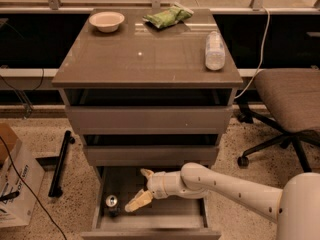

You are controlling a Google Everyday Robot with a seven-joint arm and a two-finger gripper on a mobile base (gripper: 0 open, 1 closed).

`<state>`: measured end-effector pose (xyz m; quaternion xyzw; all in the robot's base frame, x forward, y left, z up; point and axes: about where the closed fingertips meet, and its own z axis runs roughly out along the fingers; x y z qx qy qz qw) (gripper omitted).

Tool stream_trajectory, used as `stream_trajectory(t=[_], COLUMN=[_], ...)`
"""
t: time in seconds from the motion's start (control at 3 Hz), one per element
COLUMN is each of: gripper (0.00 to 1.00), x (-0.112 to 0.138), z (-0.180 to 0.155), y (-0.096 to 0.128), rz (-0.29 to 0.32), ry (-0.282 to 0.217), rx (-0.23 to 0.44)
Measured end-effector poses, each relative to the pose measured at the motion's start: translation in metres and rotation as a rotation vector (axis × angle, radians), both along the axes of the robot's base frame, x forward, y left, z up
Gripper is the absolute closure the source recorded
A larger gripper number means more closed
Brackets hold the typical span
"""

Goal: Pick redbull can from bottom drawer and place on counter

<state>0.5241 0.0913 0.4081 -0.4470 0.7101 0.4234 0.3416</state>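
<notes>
The can (111,202) stands upright by the left wall of the open bottom drawer (167,216), silver top up; my pincer (142,188) is down inside that drawer, just to the can's right, its two fingers spread wide with nothing between them; the lower fingertip (131,206) points toward the can, near it but apart; above both, the tabletop (140,59) carries a bowl (106,20) at its back left, a green packet (167,16) at the back middle and a clear bottle (215,50) lying near the right edge; a chair (292,96) stands off to the right.
</notes>
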Motion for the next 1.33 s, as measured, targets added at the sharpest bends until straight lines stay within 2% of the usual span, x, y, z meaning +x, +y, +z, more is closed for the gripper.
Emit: stream_trajectory(t=[0.67,1.33], gripper=[0.0,0.0], x=[0.004,0.018], z=[-0.055,-0.11], y=[0.027,0.057], rz=[0.008,-0.088], ry=[-0.03,-0.053], rx=[-0.028,-0.042])
